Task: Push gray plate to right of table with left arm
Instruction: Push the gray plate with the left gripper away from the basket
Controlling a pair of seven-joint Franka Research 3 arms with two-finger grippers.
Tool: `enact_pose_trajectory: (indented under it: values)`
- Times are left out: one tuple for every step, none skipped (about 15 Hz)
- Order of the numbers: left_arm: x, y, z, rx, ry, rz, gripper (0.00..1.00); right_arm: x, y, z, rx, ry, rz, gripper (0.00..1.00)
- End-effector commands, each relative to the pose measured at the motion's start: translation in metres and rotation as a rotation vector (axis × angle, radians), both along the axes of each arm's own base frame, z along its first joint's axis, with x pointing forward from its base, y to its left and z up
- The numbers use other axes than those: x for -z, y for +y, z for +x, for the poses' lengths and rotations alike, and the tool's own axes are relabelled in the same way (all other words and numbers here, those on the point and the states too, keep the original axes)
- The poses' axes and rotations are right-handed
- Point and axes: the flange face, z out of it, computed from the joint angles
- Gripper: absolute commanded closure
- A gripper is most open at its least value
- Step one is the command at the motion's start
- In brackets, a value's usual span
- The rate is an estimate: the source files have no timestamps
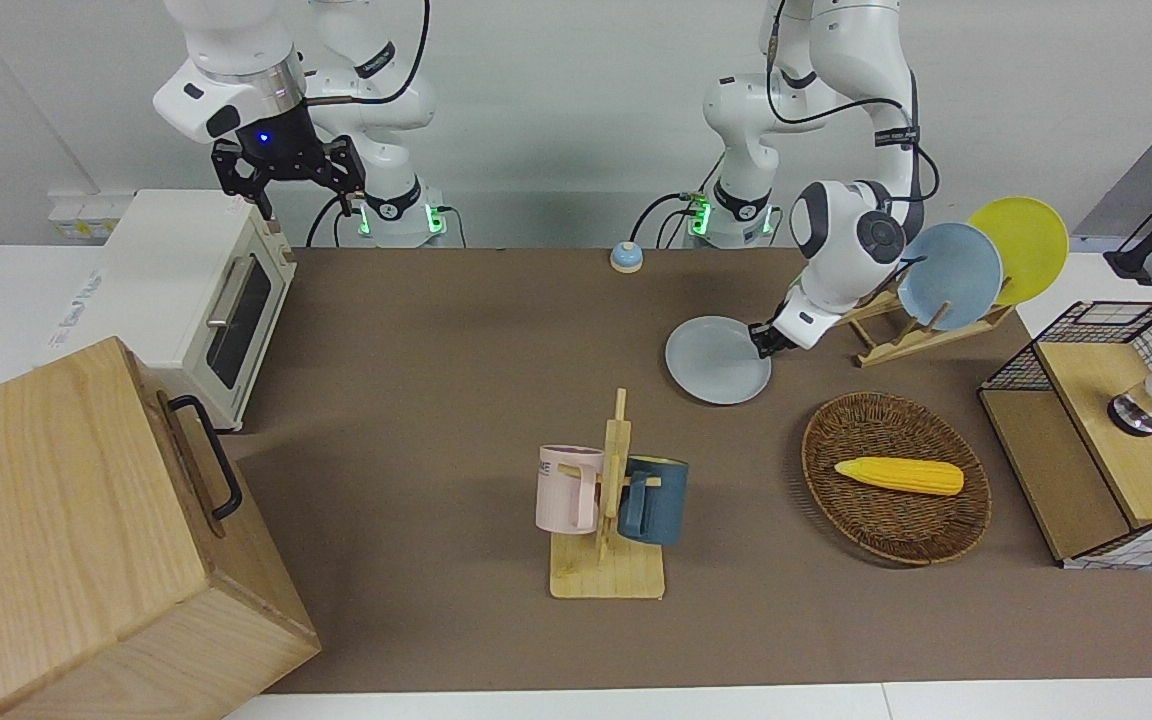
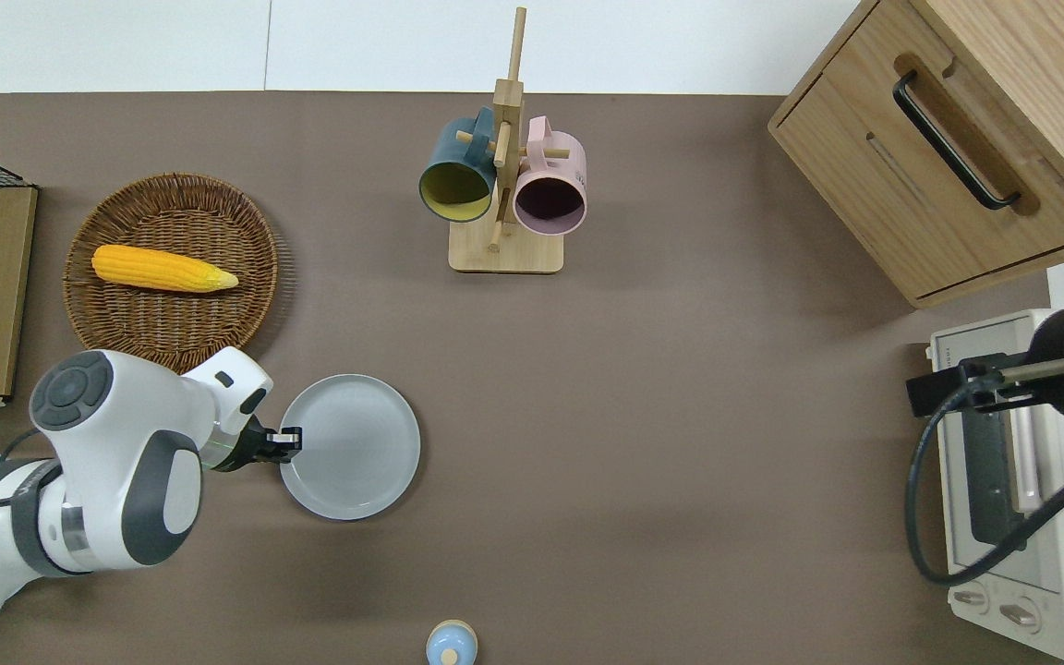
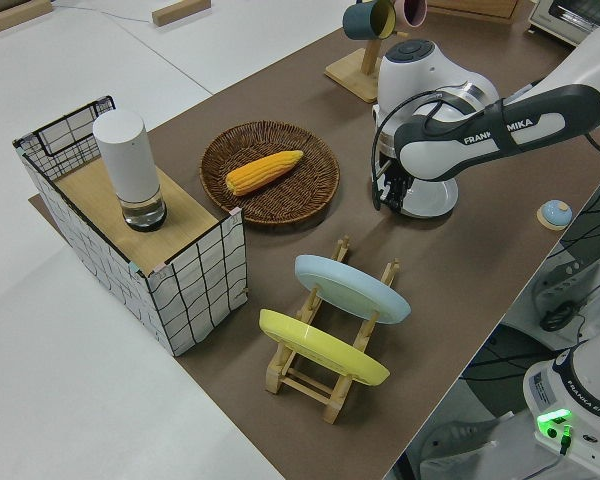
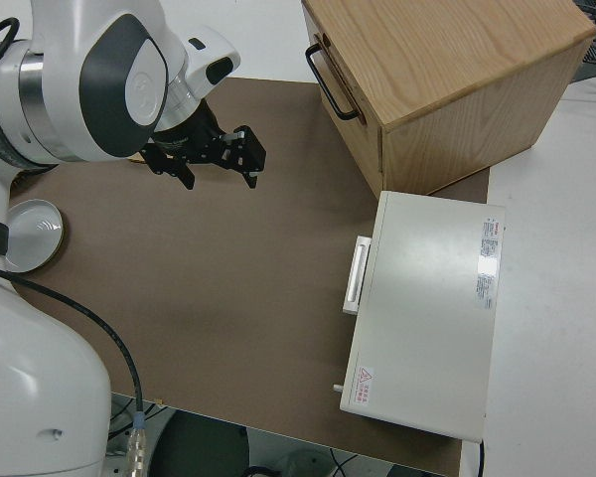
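The gray plate (image 1: 718, 360) lies flat on the brown table (image 1: 456, 330), nearer to the robots than the wicker basket. It also shows in the overhead view (image 2: 350, 446) and at the edge of the right side view (image 4: 30, 234). My left gripper (image 1: 762, 340) is shut on the gray plate's rim, low at the table. It holds the plate's rim on the side toward the left arm's end. My right gripper (image 1: 288, 190) is open and parked.
A wicker basket (image 2: 259, 277) with a corn cob (image 2: 163, 268) lies close to the plate. A dish rack holds a sky-blue plate (image 1: 948, 275) and a yellow plate (image 1: 1021, 245). A mug rack (image 2: 502, 185), a small bell (image 2: 451, 644), a toaster oven (image 1: 196, 290) and a wooden cabinet (image 1: 86, 540) stand around.
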Motion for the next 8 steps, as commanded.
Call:
enact_pose_trajectory:
  values:
    - [0.003,-0.052,-0.008,-0.014,0.004,-0.022,1.00,-0.003,0.000,-0.004,-0.007,-0.001,0.001,0.005]
    - [0.002,-0.066,-0.010,-0.015,-0.001,-0.030,1.00,-0.003,0.000,-0.004,-0.007,-0.001,0.001,0.005]
    - [0.001,-0.081,-0.013,-0.023,-0.004,-0.040,1.00,-0.003,0.000,-0.004,-0.007,-0.001,0.001,0.005]
    - [0.002,-0.098,-0.016,-0.030,-0.008,-0.047,1.00,-0.003,0.000,-0.004,-0.007,0.000,0.001,0.005]
    - [0.003,-0.113,-0.018,-0.040,-0.014,-0.051,1.00,-0.003,0.000,-0.004,-0.007,-0.002,0.000,0.005]
    - [0.003,-0.131,-0.022,-0.053,-0.026,-0.054,1.00,-0.003,0.000,-0.004,-0.007,-0.001,0.001,0.005]
    - [0.003,-0.145,-0.025,-0.063,-0.036,-0.064,1.00,-0.003,0.000,-0.004,-0.007,-0.001,0.001,0.005]
    - [0.005,-0.159,-0.027,-0.081,-0.040,-0.078,1.00,-0.003,0.000,-0.004,-0.007,0.000,0.001,0.005]
